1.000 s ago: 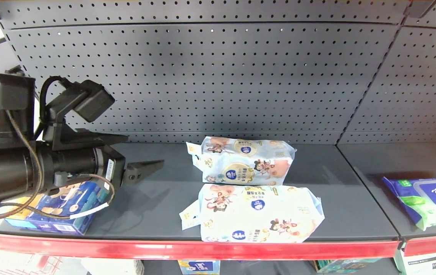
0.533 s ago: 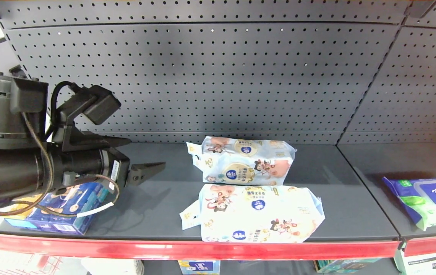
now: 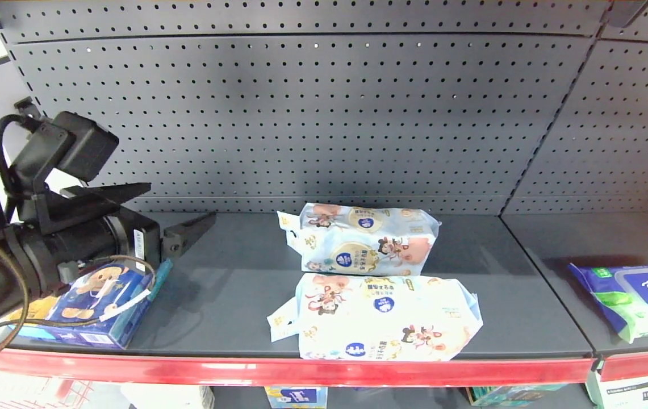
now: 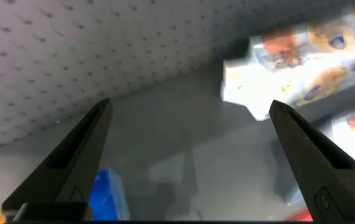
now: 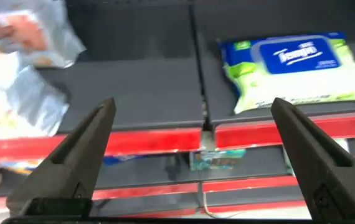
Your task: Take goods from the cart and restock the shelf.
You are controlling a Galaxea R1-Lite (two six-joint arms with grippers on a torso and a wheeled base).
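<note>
The left gripper [image 3: 182, 201], open and empty, hangs just above the blue box [image 3: 96, 301] lying at the near left edge of the shelf [image 3: 233, 284], so a low move could, I think, push the box off; the right gripper [image 5: 193, 102] is open too.

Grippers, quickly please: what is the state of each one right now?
Black left gripper: open, holding nothing.
Black right gripper: open, holding nothing.
</note>
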